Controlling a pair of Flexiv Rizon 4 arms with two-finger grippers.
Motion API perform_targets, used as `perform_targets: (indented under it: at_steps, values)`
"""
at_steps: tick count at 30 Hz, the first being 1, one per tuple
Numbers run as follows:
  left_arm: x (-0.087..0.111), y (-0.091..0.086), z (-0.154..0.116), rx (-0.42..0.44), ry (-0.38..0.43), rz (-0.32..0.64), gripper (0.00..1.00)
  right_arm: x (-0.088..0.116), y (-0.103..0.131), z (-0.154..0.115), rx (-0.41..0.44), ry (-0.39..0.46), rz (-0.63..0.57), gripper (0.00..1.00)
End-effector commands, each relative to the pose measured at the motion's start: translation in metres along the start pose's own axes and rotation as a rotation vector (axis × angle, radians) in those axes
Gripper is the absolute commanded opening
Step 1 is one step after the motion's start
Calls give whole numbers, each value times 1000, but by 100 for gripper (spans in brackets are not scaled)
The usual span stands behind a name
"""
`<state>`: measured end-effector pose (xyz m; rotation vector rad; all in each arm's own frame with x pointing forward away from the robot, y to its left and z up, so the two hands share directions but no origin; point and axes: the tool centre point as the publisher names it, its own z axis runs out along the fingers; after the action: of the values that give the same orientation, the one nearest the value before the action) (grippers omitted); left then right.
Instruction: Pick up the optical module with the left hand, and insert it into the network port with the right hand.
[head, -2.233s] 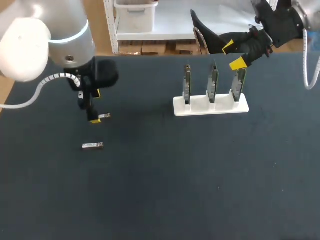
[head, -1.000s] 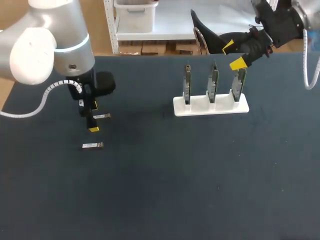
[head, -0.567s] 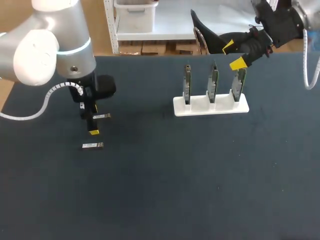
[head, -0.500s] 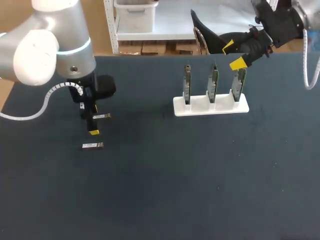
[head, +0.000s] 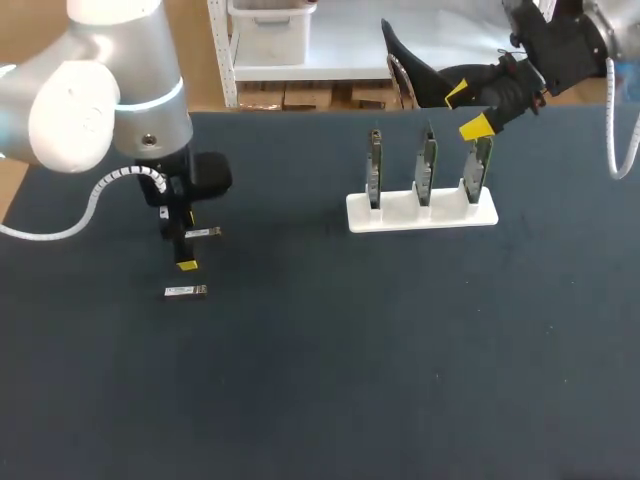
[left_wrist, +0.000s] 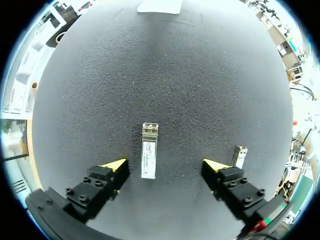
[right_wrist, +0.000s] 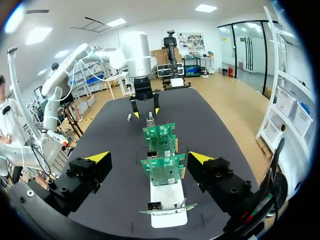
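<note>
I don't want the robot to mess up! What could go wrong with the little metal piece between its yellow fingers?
The left gripper is open, with one optical module lying between its fingers, not yet gripped. If they close off-centre, the small module might twist or slip out. A second module lies close beside one finger, so that finger could bump it.
</note>
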<state>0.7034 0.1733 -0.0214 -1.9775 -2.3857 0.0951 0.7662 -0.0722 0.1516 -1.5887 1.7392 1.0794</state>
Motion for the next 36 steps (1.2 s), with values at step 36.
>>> perform_targets:
  at_steps: [36]
  values:
    - [-28, 39, -46, -238, -92, -34, 0, 0, 1, 0, 3, 1, 0, 100]
